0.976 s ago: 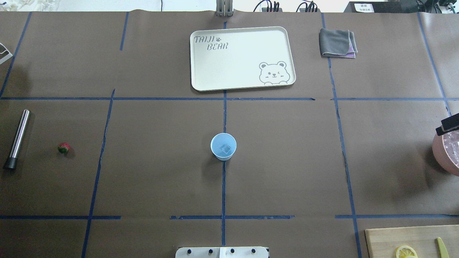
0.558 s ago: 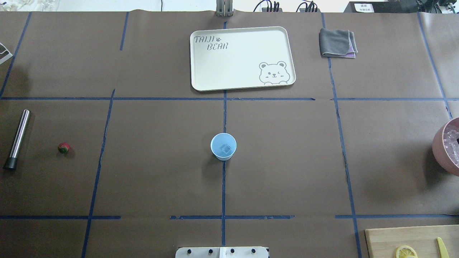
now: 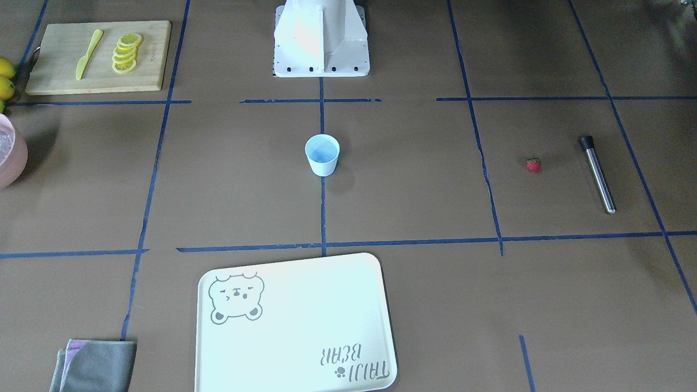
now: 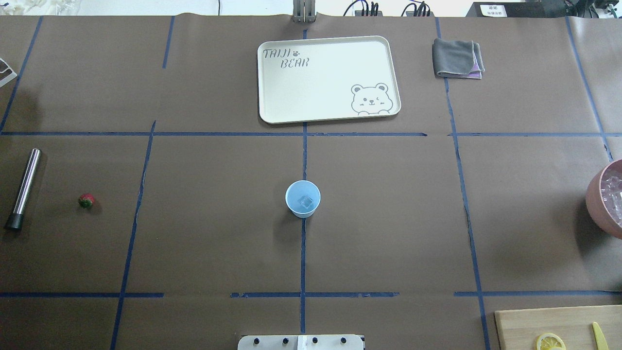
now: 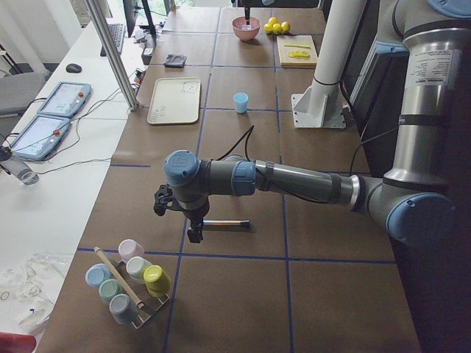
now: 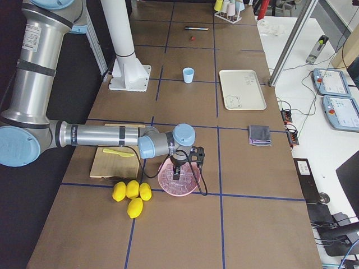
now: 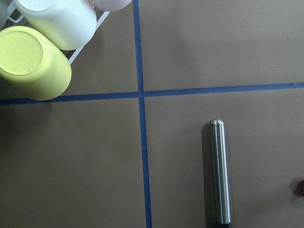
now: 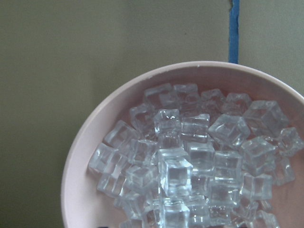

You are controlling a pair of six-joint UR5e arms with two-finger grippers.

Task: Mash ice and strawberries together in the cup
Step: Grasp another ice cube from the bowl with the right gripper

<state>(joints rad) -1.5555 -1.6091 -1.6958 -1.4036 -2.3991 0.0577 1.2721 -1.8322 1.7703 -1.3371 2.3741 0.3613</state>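
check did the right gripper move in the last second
Yes. In the overhead view the right gripper overlapped the far rim of the pink bowl a second ago; now it has left past the right edge.

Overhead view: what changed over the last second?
The right gripper, seen a second ago at the right edge over the pink bowl, moved out of that view to the right; the right side view shows it above the bowl. The cup, the ice in it, the strawberry and the metal rod stayed put.
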